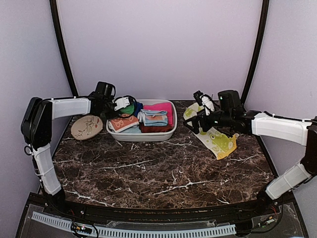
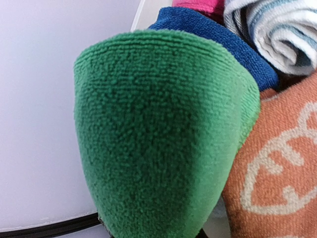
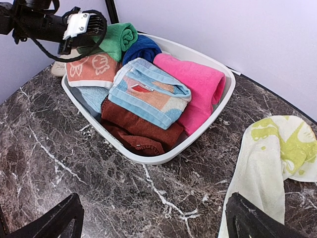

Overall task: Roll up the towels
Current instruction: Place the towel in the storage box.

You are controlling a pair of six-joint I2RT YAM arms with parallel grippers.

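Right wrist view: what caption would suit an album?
Past the open right gripper: a tub of folded cloths, and a printed towel lying loose on the table.

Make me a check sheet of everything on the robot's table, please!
Surface: dark marble table, white veins.
Job's things: green towel, seemingly rolled, at the left end of the white tub; cream towel lying loose on the table, not rolled.
Clutter: other folded cloths in the tub; round stitched disc beside it.
Grippers: left gripper fingers seem pinched on the green towel; right gripper fingers wide open, empty, near the cream towel.
Cables: black cable loops under the left gripper.
Surroundings: plain pale walls, two dark curved poles.
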